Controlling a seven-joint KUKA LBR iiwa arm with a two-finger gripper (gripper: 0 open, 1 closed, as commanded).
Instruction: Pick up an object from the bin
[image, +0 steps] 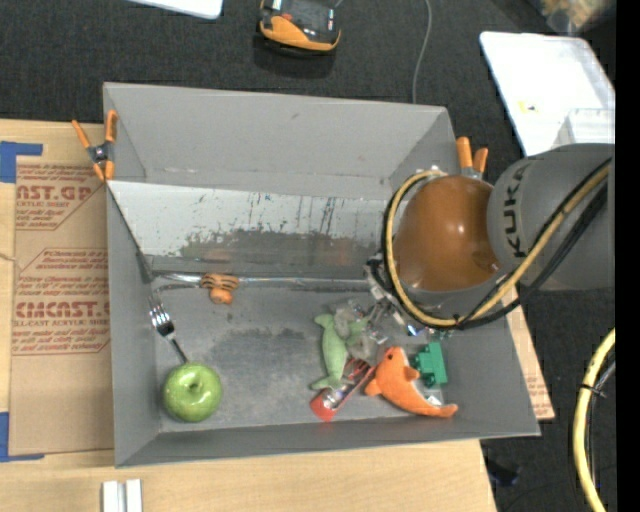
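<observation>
Hand (385, 320) low in the bin (270, 130), over the right-front heap; green toy (333, 350) just left, lengthwise front to back; apart or together, impossible to tell.

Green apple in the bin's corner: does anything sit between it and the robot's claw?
Only the pale green toy beside the gripper; from there to the apple the bin floor is bare.

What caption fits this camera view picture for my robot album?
Robot arm leans over a heap of green and orange toys in a grey bin; a green apple lies apart.
</observation>
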